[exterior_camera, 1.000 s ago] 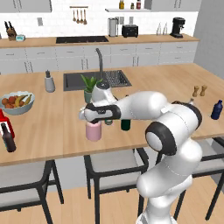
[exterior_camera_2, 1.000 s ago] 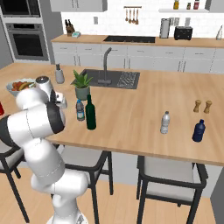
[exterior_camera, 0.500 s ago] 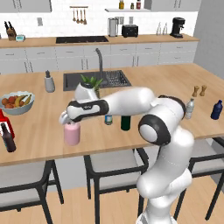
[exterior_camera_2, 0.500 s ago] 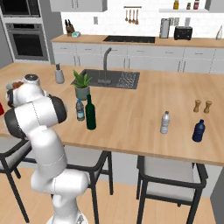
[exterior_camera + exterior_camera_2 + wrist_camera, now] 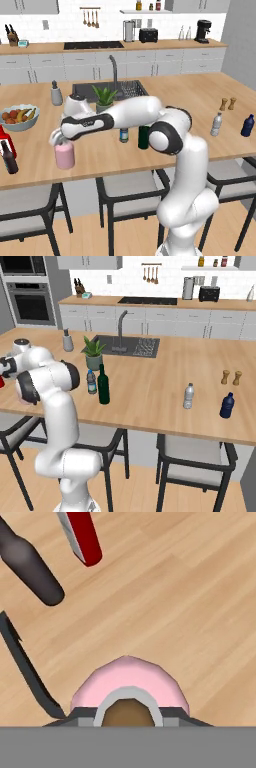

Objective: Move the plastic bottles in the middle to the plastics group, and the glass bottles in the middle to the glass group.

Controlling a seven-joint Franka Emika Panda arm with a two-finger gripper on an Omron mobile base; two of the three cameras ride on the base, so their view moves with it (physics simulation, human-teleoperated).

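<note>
Gripper (image 5: 56, 137) is reaching far out to the left over the wooden island counter (image 5: 200, 100), sitting right at the neck of the pink bottle (image 5: 65, 155); the base views are suggesting it is clamped on the cap, and the hand view is looking straight down over the silvery cap and pink shoulders, and the fingertips themselves are showing on both sides of the neck, closed on it. Pink bottle is standing upright near the front edge of the counter, its base at or just off the wood; contact unclear. Just beyond it, toward the counter's left end, the red bottle (image 5: 5, 139) and the slim dark brown bottle (image 5: 9, 158) are standing close together. Back mid-counter, the green wine bottle (image 5: 103, 385) and the small water bottle (image 5: 91, 382) with blue cap are standing side by side in front of a potted plant (image 5: 93, 352). Far right, well apart, the greyish clear bottle (image 5: 188, 396) and the dark blue bottle (image 5: 226, 405) are standing near the salt and pepper shakers (image 5: 231, 377). Fruit bowl (image 5: 19, 117) is sitting at the left.
</note>
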